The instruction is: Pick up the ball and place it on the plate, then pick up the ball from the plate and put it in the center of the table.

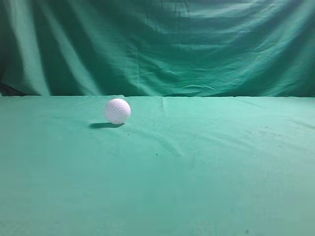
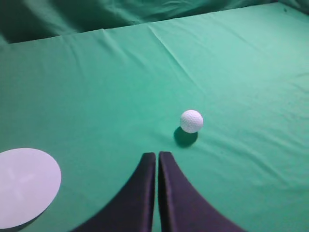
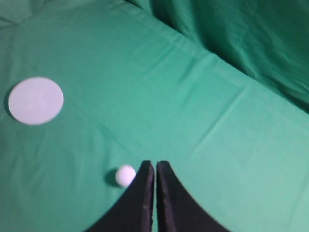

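Ball (image 2: 191, 121) lies on table (image 2: 96, 87), ahead-right of left gripper (image 2: 157, 155), left of right gripper (image 3: 155, 164); both jaws clenched, empty

One white dimpled golf ball (image 1: 117, 110) rests on the bench (image 1: 206, 167), well apart from the plate. One round white plate (image 3: 35, 100) lies flat on the same bench. One green cloth backdrop (image 1: 162, 44) hangs behind the bench. Two dark hands are present, one per wrist view: the left hand (image 2: 157, 155) and the right hand (image 3: 155, 165), each showing two fingers pressed together, away from the golf ball.
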